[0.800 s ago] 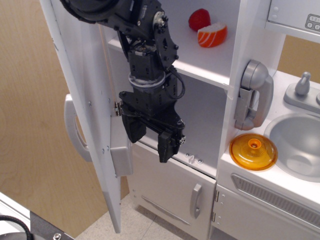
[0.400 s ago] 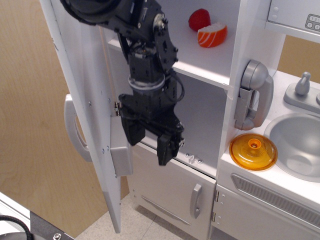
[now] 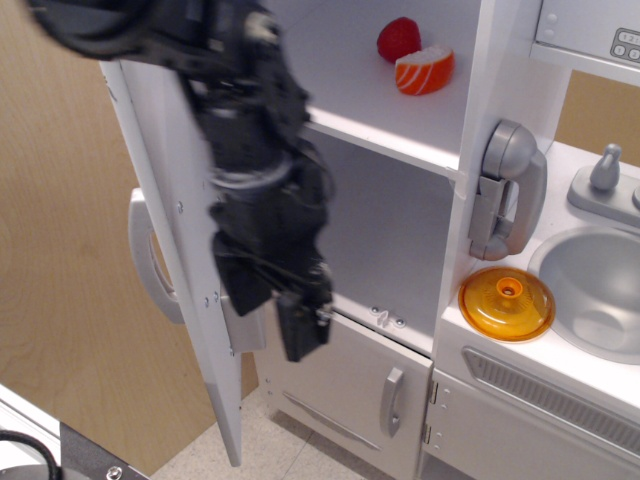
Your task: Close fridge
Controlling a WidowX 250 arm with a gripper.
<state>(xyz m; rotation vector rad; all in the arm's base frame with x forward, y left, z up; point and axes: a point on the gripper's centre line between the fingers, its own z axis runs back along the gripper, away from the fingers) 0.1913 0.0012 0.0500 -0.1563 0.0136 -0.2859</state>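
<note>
The white toy fridge [image 3: 400, 215] stands open, showing white shelves. Its large door [image 3: 170, 230] is swung out to the left, seen almost edge-on, with the grey curved handle [image 3: 148, 262] on its outer face. My black gripper [image 3: 272, 312] hangs in front of the lower compartment, close to the door's inner face. It is motion-blurred. Its two fingers [image 3: 300, 330] point down with a gap between them and hold nothing.
A red toy [image 3: 398, 38] and an orange-and-white salmon slice [image 3: 425, 70] lie on the upper shelf. A small lower door with a short grey handle [image 3: 391, 400] is below. A grey phone [image 3: 508, 190], an orange lid [image 3: 507, 302] and a sink [image 3: 600, 290] are to the right.
My arm and gripper have swung left, away from the fridge interior and towards the inner face of the open door. The door stands where it did.
</note>
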